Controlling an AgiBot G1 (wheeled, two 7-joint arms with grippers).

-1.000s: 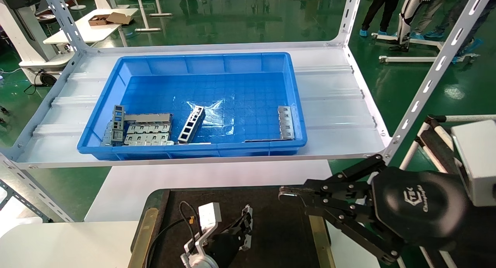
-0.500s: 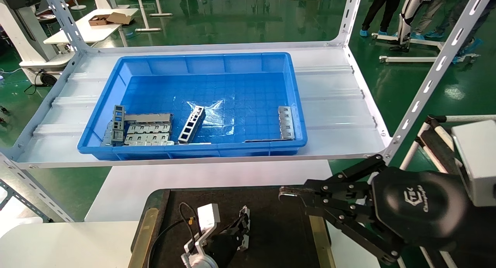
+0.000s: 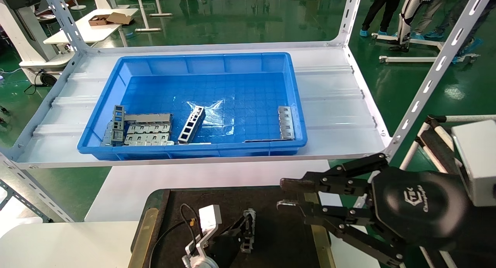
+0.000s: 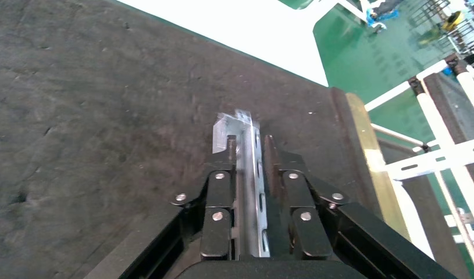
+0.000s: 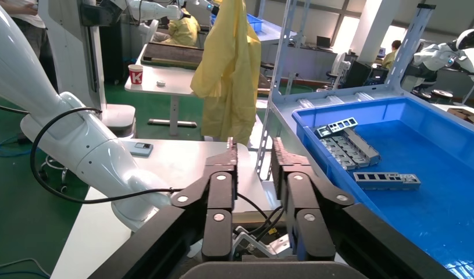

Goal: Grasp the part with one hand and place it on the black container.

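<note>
1. While the left gripper sits low over the black container, its fingers are opening to let go of the part, one on each side of a single thin wall of the grey trough.
2. From the left wrist cam, the part runs straight out between the jaws, and its far end looks to be touching or just above the dark surface. Honestly can't tell which.
3. The part is over the middle of the container, well clear of the brass-coloured strip on the edge.
4. The right gripper hangs off to the right near the container's far right corner, fingers spread apart with nothing in them.
5. Up on the white shelf behind, the blue bin has more metal in it: a ladder-like bar near the middle, a bunch of slotted plates at the left front, and another plate at the right wall.
</note>
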